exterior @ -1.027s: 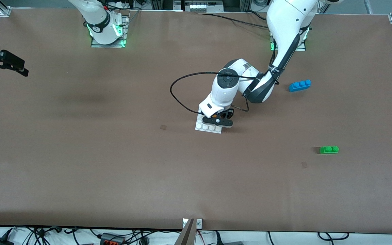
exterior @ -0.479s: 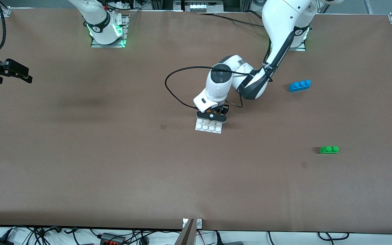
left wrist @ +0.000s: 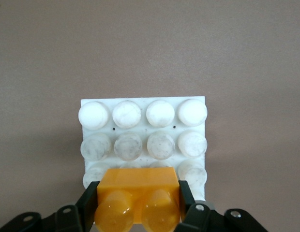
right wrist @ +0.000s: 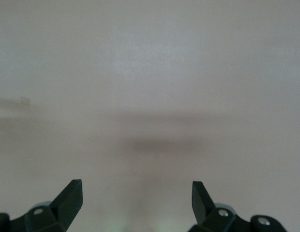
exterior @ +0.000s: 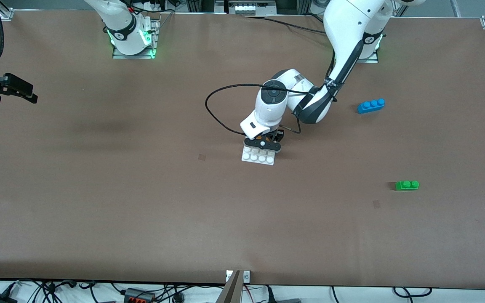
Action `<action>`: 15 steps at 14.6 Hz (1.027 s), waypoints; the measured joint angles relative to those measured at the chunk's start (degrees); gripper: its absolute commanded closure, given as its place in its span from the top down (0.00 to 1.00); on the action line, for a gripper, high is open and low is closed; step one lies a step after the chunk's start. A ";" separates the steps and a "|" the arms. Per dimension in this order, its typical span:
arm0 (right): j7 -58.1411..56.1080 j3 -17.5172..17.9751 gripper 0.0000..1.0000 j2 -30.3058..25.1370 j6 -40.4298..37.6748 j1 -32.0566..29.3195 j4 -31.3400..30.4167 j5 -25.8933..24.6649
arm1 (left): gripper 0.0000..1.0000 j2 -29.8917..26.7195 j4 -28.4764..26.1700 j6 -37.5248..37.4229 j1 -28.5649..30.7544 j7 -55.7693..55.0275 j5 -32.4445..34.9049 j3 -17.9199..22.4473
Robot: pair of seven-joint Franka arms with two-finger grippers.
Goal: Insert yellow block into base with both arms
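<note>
Table (exterior: 99, 202): brown surface, wide, carrying everything below.

Left arm (exterior: 352, 38): comes from its base at the top of the front view and bends down to the middle of the table, a black cable (exterior: 221, 103) looping off its wrist. Right arm (exterior: 118, 19): only its base section and its hand show; it waits at its own end of the table.

Base (exterior: 258, 156): white studded plate, flat on the table near the centre. In the front view only the two stud rows nearest the camera are uncovered; the rest sits under the left arm's hand. The left wrist view shows the base (left wrist: 142, 133) with its studs scuffed and greyish.

Left gripper (exterior: 263, 141): low over the base edge nearest the arm bases. In the left wrist view the gripper (left wrist: 138, 205) has its fingers (left wrist: 87, 205) pressed against both sides of the block, pinching it.

Right gripper (exterior: 9, 86): over bare table at the right arm's end. In the right wrist view the gripper (right wrist: 137, 195) has its fingers (right wrist: 70, 195) spread wide, nothing between them.

Blue brick (exterior: 371, 105): three studs, on the table toward the left arm's end, well apart from the base.

Green brick (exterior: 407, 184): two studs, same end, nearer the front camera than the blue brick.

Block (left wrist: 138, 198): yellow-orange, two studs, held by the left gripper over the base's edge row of studs. Cannot tell whether it is seated on them. In the front view only a sliver of orange (exterior: 259, 137) shows under the hand.
</note>
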 measured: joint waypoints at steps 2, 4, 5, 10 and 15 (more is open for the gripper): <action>0.00 0.00 1.00 0.02 0.04 0.00 0.00 0.00 | 0.60 0.12 0.00 0.02 0.02 -0.08 1.25 0.06; 0.00 0.00 1.00 0.03 0.05 0.00 0.00 0.00 | 0.60 0.20 0.00 0.11 0.01 -0.10 1.50 0.06; 0.00 0.00 1.00 0.03 0.05 0.00 0.00 0.00 | 0.60 0.21 0.00 0.16 0.01 -0.10 1.51 0.06; 0.00 0.00 1.00 0.04 0.07 0.17 0.00 0.00 | 0.60 0.41 0.01 1.29 0.01 -0.10 1.58 0.06; 0.00 0.00 1.00 0.04 0.09 0.24 0.00 0.00 | 0.60 0.50 0.04 1.77 0.01 -0.10 1.58 0.06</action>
